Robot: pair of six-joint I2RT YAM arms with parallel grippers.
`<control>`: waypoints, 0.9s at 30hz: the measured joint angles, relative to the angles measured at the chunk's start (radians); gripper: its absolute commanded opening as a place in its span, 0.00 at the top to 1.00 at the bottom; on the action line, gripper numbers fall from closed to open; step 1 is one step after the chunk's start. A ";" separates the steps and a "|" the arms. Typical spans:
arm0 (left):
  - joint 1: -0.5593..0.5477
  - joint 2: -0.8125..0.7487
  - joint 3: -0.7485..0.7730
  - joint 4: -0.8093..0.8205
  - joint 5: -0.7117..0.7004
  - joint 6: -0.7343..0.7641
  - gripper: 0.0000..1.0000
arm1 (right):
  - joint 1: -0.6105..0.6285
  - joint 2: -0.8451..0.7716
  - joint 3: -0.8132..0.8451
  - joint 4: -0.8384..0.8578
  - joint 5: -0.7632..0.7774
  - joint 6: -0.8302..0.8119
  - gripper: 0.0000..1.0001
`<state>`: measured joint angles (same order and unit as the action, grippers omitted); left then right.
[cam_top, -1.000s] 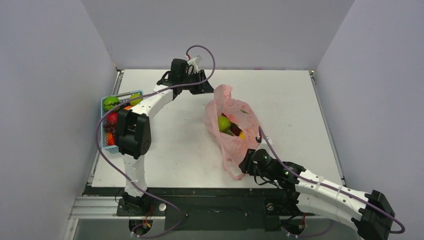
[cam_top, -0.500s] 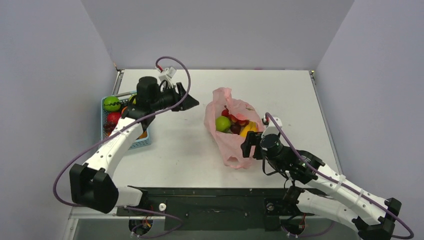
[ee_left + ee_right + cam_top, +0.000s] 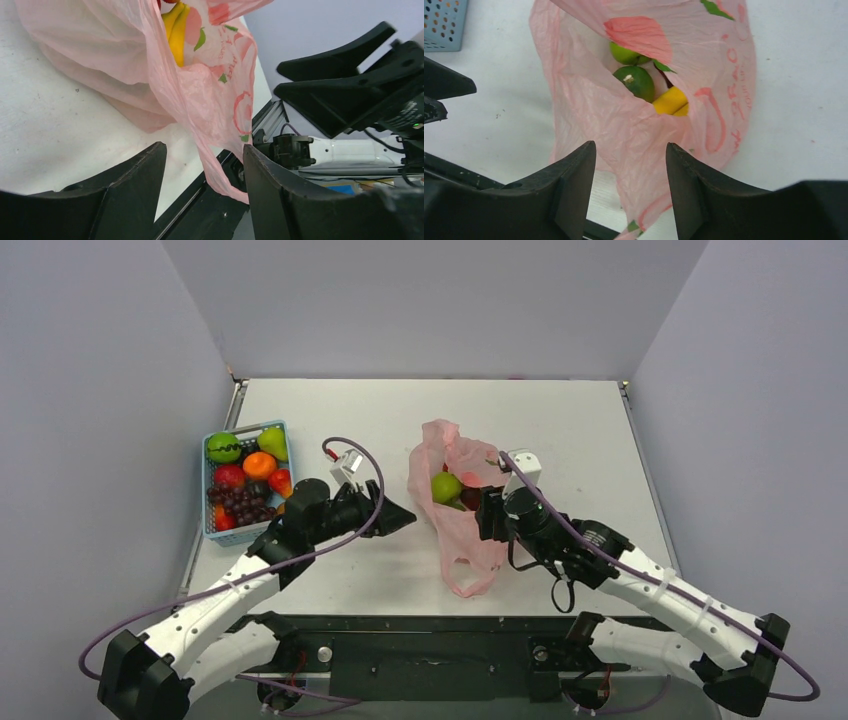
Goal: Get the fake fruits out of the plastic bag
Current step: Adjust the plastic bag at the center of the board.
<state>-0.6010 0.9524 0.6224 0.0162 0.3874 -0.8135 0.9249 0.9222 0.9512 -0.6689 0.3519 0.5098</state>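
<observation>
**A:** How do the jaws stand?

**B:** Both pairs are apart and empty. The left gripper [image 3: 202,150] faces the side of the plastic bag [image 3: 452,540], with a loose handle loop hanging in front of its gap. The right gripper [image 3: 631,146] looks into the bag's open mouth from the other side.

**A:** And the bag itself?

**B:** It lies on the table [image 3: 560,430] between the two grippers, well apart from the blue basket [image 3: 246,428]. The fake fruits [image 3: 636,82] are inside it: a green apple [image 3: 446,487], bananas [image 3: 176,30] and something red that I can't make out.

**A:** How will it all handle?

**B:** I'd judge the film thin and limp, likely to bunch up and drag along with any pull. The fruits look light, hard and glossy, so probably slippery. I'd pinch the rim with one gripper to hold the mouth open. I'd take the apple across its widest part and the bananas across the bunch.
</observation>
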 measured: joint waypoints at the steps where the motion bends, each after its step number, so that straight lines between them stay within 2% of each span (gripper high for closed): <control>1: 0.000 -0.016 -0.012 0.015 -0.010 -0.015 0.44 | 0.000 0.018 -0.008 0.034 -0.019 -0.003 0.57; 3: -0.002 -0.027 -0.031 0.057 -0.021 -0.041 0.41 | 0.000 0.055 -0.021 0.090 -0.036 -0.005 0.60; 7: -0.022 0.006 -0.071 0.150 -0.048 -0.084 0.38 | -0.011 0.170 -0.022 0.193 -0.035 0.000 0.61; 16: -0.062 0.288 -0.075 0.386 -0.062 -0.137 0.38 | -0.142 0.415 -0.005 0.339 -0.081 0.029 0.57; 18: -0.079 0.349 -0.061 0.408 -0.062 -0.137 0.46 | -0.166 0.450 0.010 0.364 -0.083 0.038 0.57; 20: -0.096 0.423 -0.038 0.443 -0.063 -0.136 0.64 | -0.187 0.487 0.034 0.388 -0.081 0.046 0.55; 21: -0.103 0.459 -0.031 0.467 -0.063 -0.139 0.82 | -0.198 0.509 0.053 0.399 -0.078 0.048 0.55; 22: -0.109 0.489 -0.030 0.493 -0.063 -0.141 0.88 | -0.211 0.531 0.075 0.409 -0.070 0.048 0.55; 23: -0.113 0.520 -0.030 0.517 -0.063 -0.138 0.99 | -0.225 0.553 0.101 0.416 -0.062 0.048 0.55; 27: -0.117 0.610 -0.024 0.573 -0.055 -0.148 1.00 | -0.290 0.661 0.228 0.438 -0.027 0.035 0.54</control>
<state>-0.7185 1.5620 0.5987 0.5892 0.3321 -0.9619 0.6346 1.5837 1.1793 -0.2314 0.3252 0.5453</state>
